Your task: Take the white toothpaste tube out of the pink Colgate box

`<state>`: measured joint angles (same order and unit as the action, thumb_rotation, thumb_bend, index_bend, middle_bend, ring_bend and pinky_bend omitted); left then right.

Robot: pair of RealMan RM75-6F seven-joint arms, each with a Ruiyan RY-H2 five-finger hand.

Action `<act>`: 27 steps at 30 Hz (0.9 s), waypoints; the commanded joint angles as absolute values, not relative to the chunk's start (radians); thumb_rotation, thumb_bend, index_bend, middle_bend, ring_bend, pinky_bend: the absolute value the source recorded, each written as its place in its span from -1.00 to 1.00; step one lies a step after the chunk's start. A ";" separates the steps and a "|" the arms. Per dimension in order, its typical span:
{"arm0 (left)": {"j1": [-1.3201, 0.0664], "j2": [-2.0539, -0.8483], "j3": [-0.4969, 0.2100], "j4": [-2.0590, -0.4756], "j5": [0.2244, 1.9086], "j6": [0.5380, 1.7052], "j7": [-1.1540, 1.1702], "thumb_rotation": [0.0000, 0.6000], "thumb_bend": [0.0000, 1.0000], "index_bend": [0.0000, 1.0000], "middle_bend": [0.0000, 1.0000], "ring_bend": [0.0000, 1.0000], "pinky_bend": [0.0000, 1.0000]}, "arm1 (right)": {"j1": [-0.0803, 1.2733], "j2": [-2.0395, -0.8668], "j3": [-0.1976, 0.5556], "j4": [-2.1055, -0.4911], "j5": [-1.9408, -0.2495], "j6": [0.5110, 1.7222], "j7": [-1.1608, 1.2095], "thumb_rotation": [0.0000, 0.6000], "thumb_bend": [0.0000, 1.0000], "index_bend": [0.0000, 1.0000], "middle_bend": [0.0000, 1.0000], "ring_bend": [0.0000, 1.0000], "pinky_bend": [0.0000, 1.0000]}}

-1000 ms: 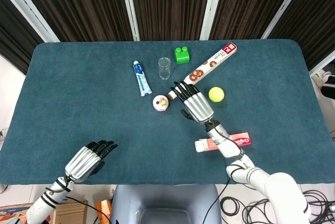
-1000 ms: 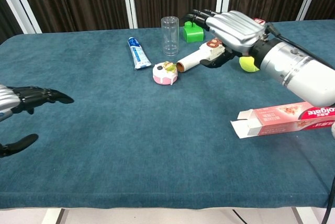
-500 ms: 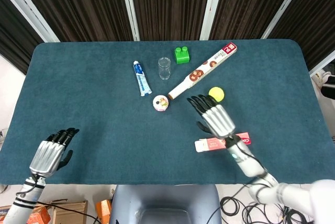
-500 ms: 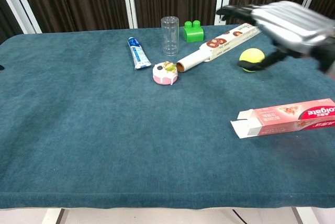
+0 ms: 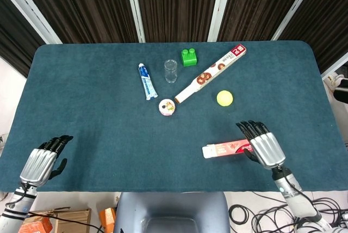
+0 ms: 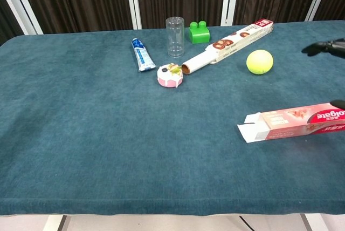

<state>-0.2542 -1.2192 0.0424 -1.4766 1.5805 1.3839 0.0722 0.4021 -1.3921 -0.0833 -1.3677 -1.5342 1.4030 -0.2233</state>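
The pink Colgate box (image 5: 225, 149) lies flat near the front right of the table, and in the chest view the flap at the left end of the box (image 6: 294, 124) stands open. A white and blue toothpaste tube (image 5: 147, 81) lies on the cloth at the back, left of centre, far from the box; the chest view shows the tube (image 6: 142, 54) too. My right hand (image 5: 265, 146) hovers by the box's right end, fingers spread, holding nothing; only its fingertips (image 6: 326, 47) reach the chest view. My left hand (image 5: 39, 162) hangs empty at the front left corner.
Behind the box are a yellow ball (image 5: 224, 98), a long printed carton (image 5: 211, 73), a green block (image 5: 188, 57), a clear glass (image 5: 171, 71) and a small pink round item (image 5: 167, 106). The blue cloth table (image 5: 98, 124) ends close to both hands.
My right hand has drawn back from the long carton to the front right, beside the pink box. My left hand has pulled back to the front left corner, out of the chest view.
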 commanded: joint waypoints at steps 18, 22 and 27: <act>-0.267 -1.209 0.049 -1.477 1.603 1.344 0.030 1.00 -0.09 -0.62 -0.60 -0.58 -0.16 | 0.395 -1.521 -0.046 -1.183 -1.471 1.210 -0.190 1.00 -0.60 -0.56 -0.57 -0.63 -0.49; -0.268 -1.209 0.047 -1.478 1.603 1.340 0.035 1.00 -0.09 -0.62 -0.60 -0.58 -0.16 | 0.401 -1.561 -0.030 -1.128 -1.473 1.200 -0.183 1.00 -0.60 -0.47 -0.47 -0.53 -0.39; -0.266 -1.208 0.046 -1.480 1.600 1.339 0.035 1.00 -0.09 -0.62 -0.60 -0.58 -0.16 | 0.405 -1.604 -0.020 -1.058 -1.485 1.199 -0.153 1.00 -0.60 -0.35 -0.35 -0.40 -0.28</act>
<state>-0.2661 -1.2078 0.0456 -1.4799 1.6002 1.3391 0.0345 0.4025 -1.5899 -0.0252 -1.0752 -1.4792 1.1993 -0.1652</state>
